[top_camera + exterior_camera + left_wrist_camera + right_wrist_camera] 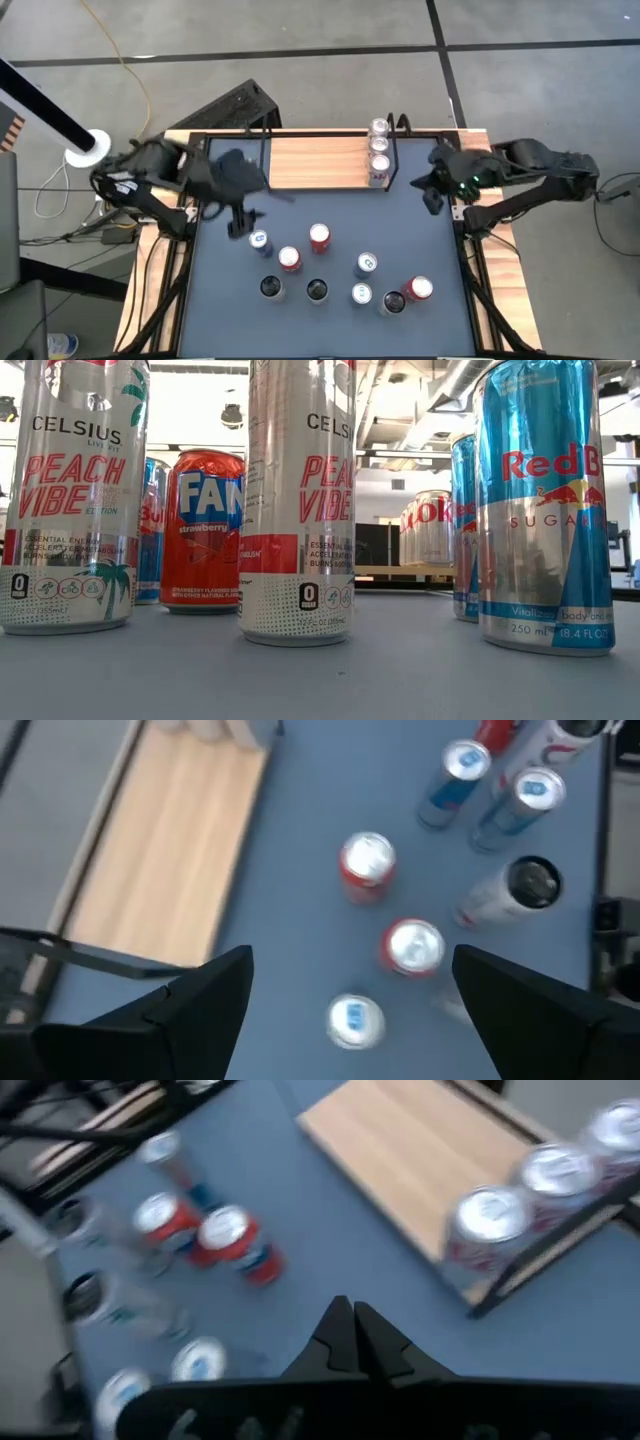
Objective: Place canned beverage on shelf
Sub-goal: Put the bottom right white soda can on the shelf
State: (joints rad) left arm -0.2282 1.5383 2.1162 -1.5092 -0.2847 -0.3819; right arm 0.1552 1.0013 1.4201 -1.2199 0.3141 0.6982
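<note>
1. Cans (318, 262) for the shelf stand loose on the dark table (440, 260), nine in a cluster in front of the shelf.
2. Left gripper (240, 215) hangs over the table's left part, just behind the blue-topped can (260, 241), fingers (195, 1005) spread wide and holding nothing.
3. Next to its right is the red-bodied can (289, 259), with another red can (319, 236) beyond it.
4. Shelf (310, 162), a light-wood board with black wire ends, lies at the table's far edge; three cans (379, 152) stand in a row at its right end.
5. Right gripper (432, 192) sits right of the shelf, fingers (335, 1342) pressed together, empty.
</note>
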